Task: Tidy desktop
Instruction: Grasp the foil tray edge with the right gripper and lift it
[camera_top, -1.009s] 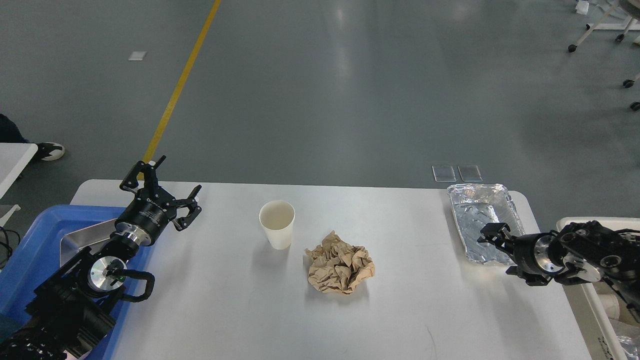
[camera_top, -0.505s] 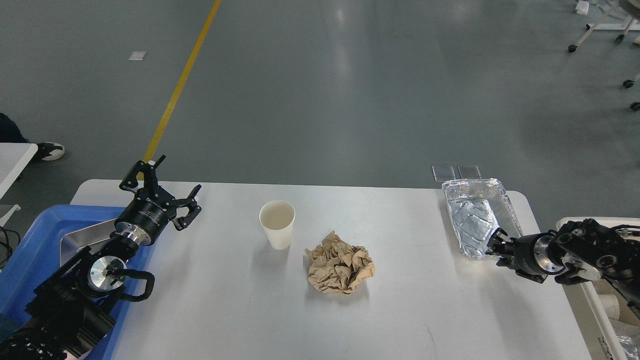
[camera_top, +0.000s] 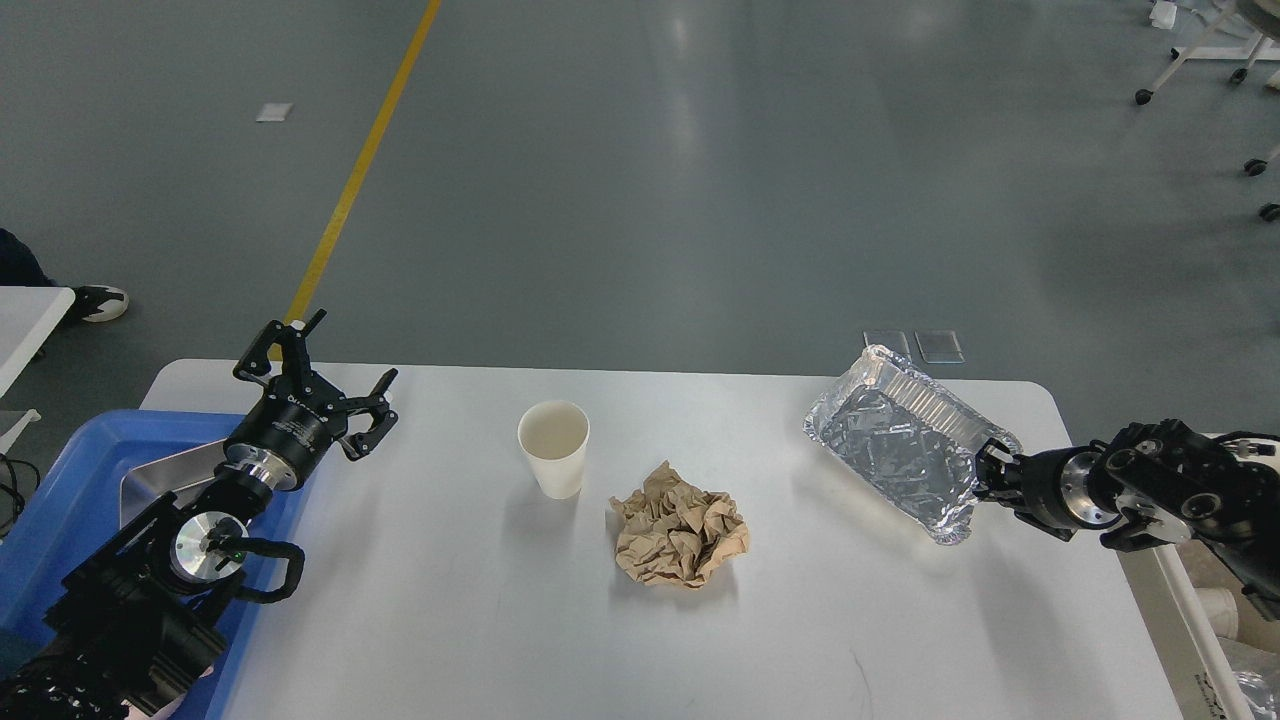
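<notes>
Nearest us on the large white rectangular desktop (camera_top: 480, 620), which spreads beneath both our arms, a crumpled ball of brown paper (camera_top: 680, 538) lies well to the left of our right gripper (camera_top: 985, 475), with an upright white paper cup (camera_top: 554, 447) just beyond it and to its left. Our right gripper is clamped on the near rim of a rectangular silver foil tray (camera_top: 895, 450), which hangs tilted above the desktop's right end. Farther left, our left gripper (camera_top: 325, 380) hovers over the far left corner, fingers spread wide and holding nothing, beside a blue plastic tray (camera_top: 70, 480).
</notes>
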